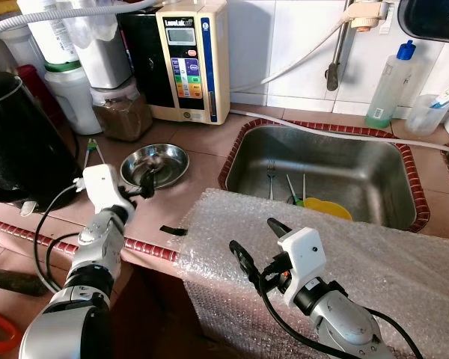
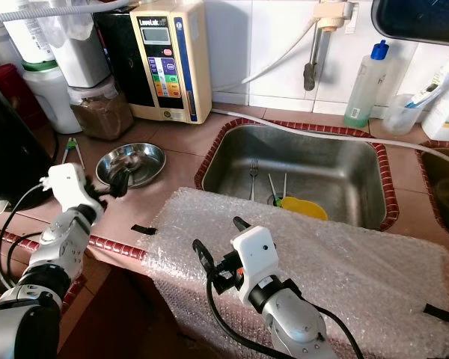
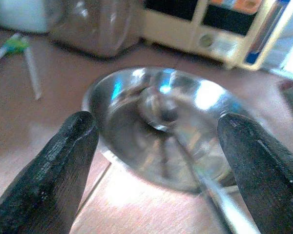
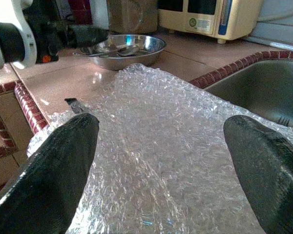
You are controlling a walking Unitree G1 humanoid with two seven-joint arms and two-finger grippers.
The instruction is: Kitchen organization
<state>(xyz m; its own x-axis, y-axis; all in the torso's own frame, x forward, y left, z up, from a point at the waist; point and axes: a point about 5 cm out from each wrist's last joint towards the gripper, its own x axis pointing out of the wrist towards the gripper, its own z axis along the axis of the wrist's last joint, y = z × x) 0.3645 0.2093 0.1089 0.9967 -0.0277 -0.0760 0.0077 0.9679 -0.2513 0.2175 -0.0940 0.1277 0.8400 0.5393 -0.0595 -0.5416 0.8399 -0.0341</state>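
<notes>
Hidden: we cannot read the spoon (image 3: 185,146) handle clearly; in the left wrist view it blurs and runs out of frame near one finger. The kettle (image 1: 15,142) is cut off at the picture's edge.
Left gripper (image 1: 144,185): fingers apart, tips at the near rim of the bowl (image 1: 155,164), holding nothing; the rim sits between the two fingers (image 3: 63,161).
Right gripper (image 1: 256,243): fingers spread wide, nothing between them but the wrap (image 1: 374,254) beneath; bowl and left gripper lie well beyond the tips.
Bowl: shallow, round, shiny steel, on the counter (image 1: 202,146), spoon head resting in its middle.
Wrap: clear bubble sheet, bumpy, draped over the counter edge just beside the sink (image 1: 337,176).
Sink: dull steel, rounded corners, red tile rim; a fork (image 1: 270,176), thin utensils and a yellow item (image 1: 327,207) lie inside.
Behind the bowl: a jar (image 1: 123,112) of brown powder, a cream purifier (image 1: 192,60) with coloured buttons.
Beside the bowl: tongs (image 1: 92,153) with a green joint.
Far side: a clear bottle (image 1: 390,84) with blue cap, beyond the sink.
</notes>
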